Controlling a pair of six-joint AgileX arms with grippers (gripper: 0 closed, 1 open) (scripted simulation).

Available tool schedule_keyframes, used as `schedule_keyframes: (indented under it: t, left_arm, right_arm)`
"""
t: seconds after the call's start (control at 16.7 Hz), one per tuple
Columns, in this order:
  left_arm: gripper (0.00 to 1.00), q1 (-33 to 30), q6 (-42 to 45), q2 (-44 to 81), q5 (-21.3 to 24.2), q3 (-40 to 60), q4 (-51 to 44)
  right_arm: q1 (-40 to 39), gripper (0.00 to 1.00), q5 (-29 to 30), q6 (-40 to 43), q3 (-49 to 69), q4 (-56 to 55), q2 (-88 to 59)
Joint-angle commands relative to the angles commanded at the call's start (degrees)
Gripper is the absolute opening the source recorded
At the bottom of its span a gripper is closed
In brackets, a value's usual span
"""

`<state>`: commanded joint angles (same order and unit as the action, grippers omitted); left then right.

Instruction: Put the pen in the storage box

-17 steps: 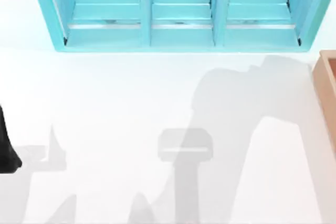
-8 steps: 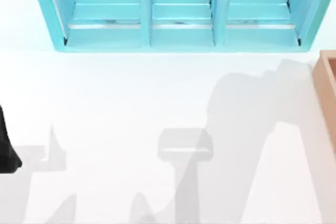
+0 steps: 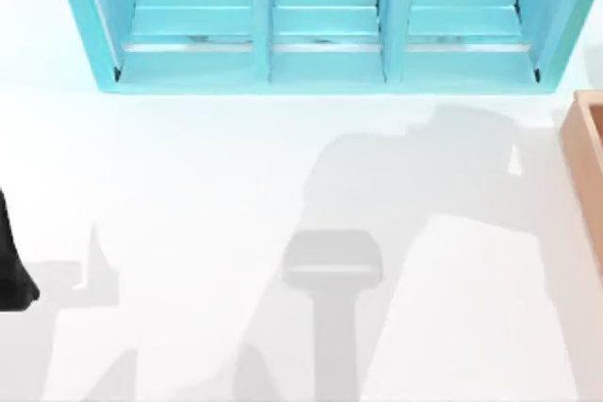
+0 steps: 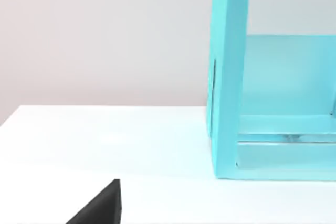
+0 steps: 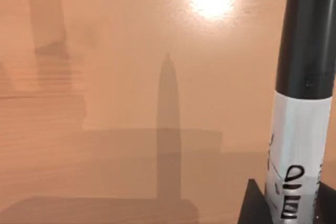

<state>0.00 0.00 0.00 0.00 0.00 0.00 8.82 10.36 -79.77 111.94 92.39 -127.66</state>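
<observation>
The pen [image 5: 303, 95] stands upright in the right wrist view, its black upper barrel above a white-grey labelled middle, and the right claw [image 5: 281, 205] pinches it low down, one dark finger [image 5: 252, 205] showing against the label. Behind the pen spreads a smooth wooden surface [image 5: 115, 77] carrying the pen's slim shadow and a bright glare spot; whether the pen touches that wood cannot be told. From above, the white counter [image 3: 188, 185] holds a turquoise three-bay shelf [image 3: 320, 25] along its far side, and the brown wooden storage box [image 3: 586, 167] sits at the right edge. The left arm [image 3: 11, 265] is parked at the counter's left edge, and whether its claw [image 4: 100, 208] is spread or pressed together cannot be told.
</observation>
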Motion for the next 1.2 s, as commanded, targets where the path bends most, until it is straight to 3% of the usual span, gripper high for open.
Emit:
schedule_keyframes:
  t: [0.3, 0.66, 1.2]
  left_arm:
    - [1.0, 0.0, 0.0, 0.0, 0.0, 0.0, 0.0]
    - [1.0, 0.0, 0.0, 0.0, 0.0, 0.0, 0.0]
    - [1.0, 0.0, 0.0, 0.0, 0.0, 0.0, 0.0]
  right_arm:
    - [4.8, 0.0, -0.9, 2.4, -10.3, -6.2, 2.3]
    - [7.0, 0.0, -0.9, 3.5, -12.2, -7.0, 2.9]
    - [7.0, 0.68, -0.9, 3.5, -12.2, -7.0, 2.9]
